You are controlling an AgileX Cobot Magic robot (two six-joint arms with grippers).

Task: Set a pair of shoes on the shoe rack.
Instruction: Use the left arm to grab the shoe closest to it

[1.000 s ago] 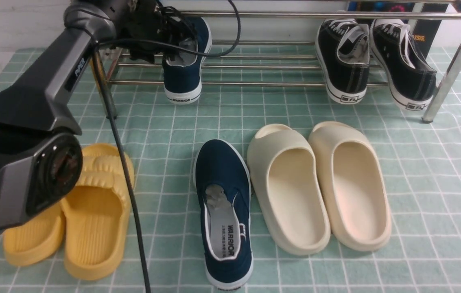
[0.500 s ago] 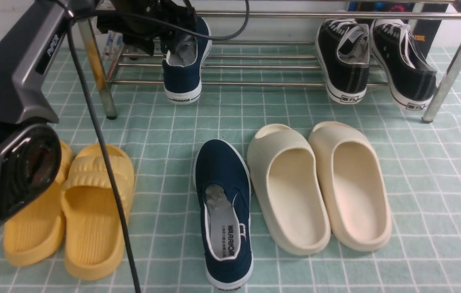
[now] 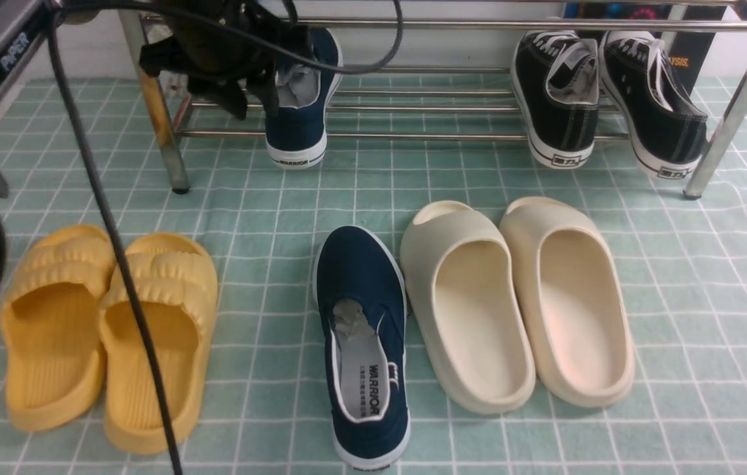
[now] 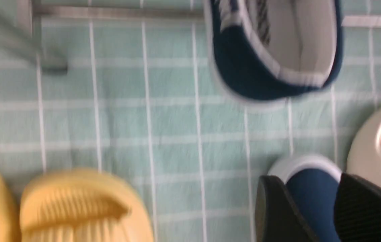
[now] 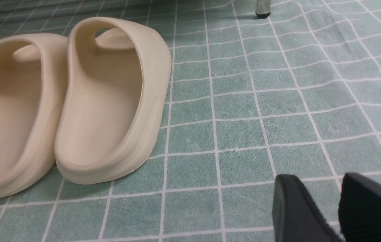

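Front view, rack at 12 o'clock. My left hand (image 3: 256,102) hangs open and empty over the left end of the shoe rack (image 3: 446,135), just beside the first navy slip-on (image 3: 297,119), which rests on the lower bars with its heel overhanging toward 6 o'clock. The second navy slip-on (image 3: 363,316) lies flat on the checked cloth (image 3: 281,198), at about 5 o'clock from that hand and well apart from it. Its long axis runs nearly 12 to 6, toe toward the rack.

The left wrist view frames its toe between the parted fingers (image 4: 277,208). My right hand (image 5: 316,179) is open and empty, low over the cloth beside the cream slides (image 3: 465,303), so I judge those slides bar its way.

Clearance: a cream slide stands just beside the shoe at 3 o'clock. Bare cloth lies at 9 o'clock before the yellow slides (image 3: 149,343). Rack bars are bare between the first slip-on and the black sneakers (image 3: 558,99).
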